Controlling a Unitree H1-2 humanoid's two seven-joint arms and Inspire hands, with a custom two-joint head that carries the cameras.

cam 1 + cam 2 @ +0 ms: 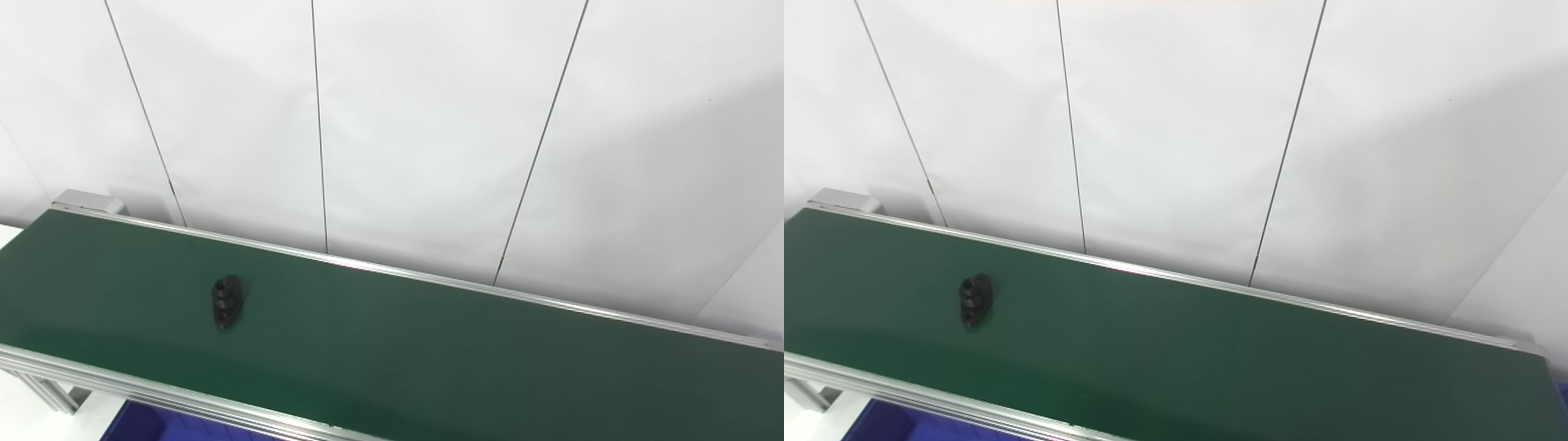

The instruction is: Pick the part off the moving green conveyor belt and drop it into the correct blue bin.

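A small black part [226, 301] with round holes in it lies on the green conveyor belt [429, 343], left of the belt's middle and about halfway across its width. The same black part [974, 299] shows in the right eye view, on the green conveyor belt [1213, 349]. A corner of a blue bin [156, 425] peeks out below the belt's near rail at the bottom left. Neither hand and neither arm is in either view.
Silver aluminium rails [153, 392] run along both long sides of the belt. A white panelled wall [392, 122] with thin dark seams stands right behind the far rail. A grey end housing [86, 201] sits at the belt's far left corner.
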